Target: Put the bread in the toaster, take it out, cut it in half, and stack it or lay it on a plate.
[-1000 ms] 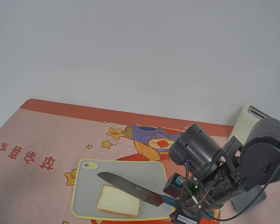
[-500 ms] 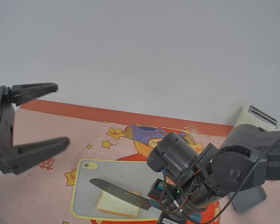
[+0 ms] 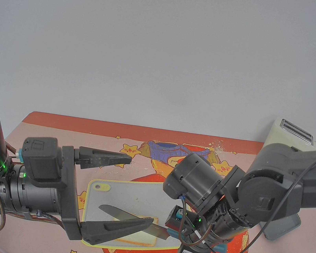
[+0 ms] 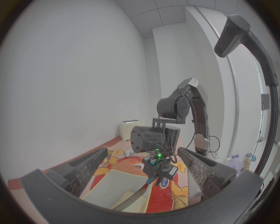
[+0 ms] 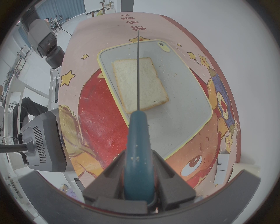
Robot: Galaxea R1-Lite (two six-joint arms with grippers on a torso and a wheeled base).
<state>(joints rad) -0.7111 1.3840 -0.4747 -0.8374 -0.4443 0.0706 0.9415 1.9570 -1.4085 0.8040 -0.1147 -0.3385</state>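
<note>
A slice of white bread [image 5: 147, 84] lies on the grey cutting board [image 3: 135, 193] with its yellow rim. My right gripper [image 5: 138, 163] is shut on the blue handle of the knife [image 5: 138, 73]. The blade [image 3: 112, 212] runs edge-down over the middle of the slice; I cannot tell whether it touches. My left gripper [image 3: 141, 192] is open and hovers over the board's front left, one finger [image 3: 116, 230] hiding part of the bread [image 3: 144, 241]. From the left wrist I see the right gripper [image 4: 157, 172], the blade and the bread [image 4: 137, 202] between my own fingers. The cream toaster [image 3: 292, 133] stands at the back right.
A grey flat dish [image 3: 285, 226] lies by the toaster, partly behind the right arm. The table has a pink cartoon cloth [image 3: 53, 135] and backs onto a white wall. Free room lies on the cloth left of and behind the board.
My left arm has come in from the left, open, and now hangs over the board's front. The right gripper has carried the knife leftward and lower, over the bread.
</note>
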